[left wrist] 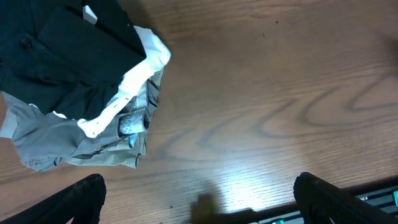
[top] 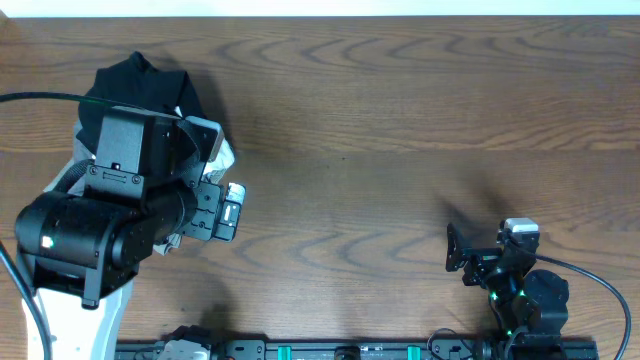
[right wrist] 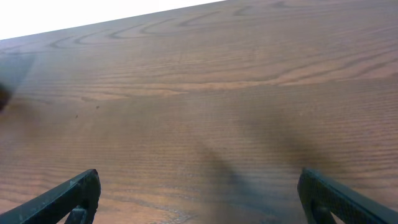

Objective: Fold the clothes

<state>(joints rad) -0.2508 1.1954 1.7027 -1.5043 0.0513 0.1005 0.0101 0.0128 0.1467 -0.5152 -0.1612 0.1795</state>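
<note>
A pile of clothes (top: pixel 150 88) lies at the table's far left, mostly hidden under my left arm in the overhead view. In the left wrist view a black garment (left wrist: pixel 62 50) lies on top, with a white one (left wrist: pixel 134 84) and a grey one (left wrist: pixel 56 140) beneath it. My left gripper (left wrist: pixel 199 199) is open and empty over bare wood just right of the pile. My right gripper (right wrist: pixel 199 196) is open and empty above bare table near the front right, and it also shows in the overhead view (top: pixel 455 248).
The wooden table (top: pixel 400 130) stretches wide between the two arms. A rail with electronics (top: pixel 350 350) runs along the front edge. The table's far edge shows at the top of the right wrist view.
</note>
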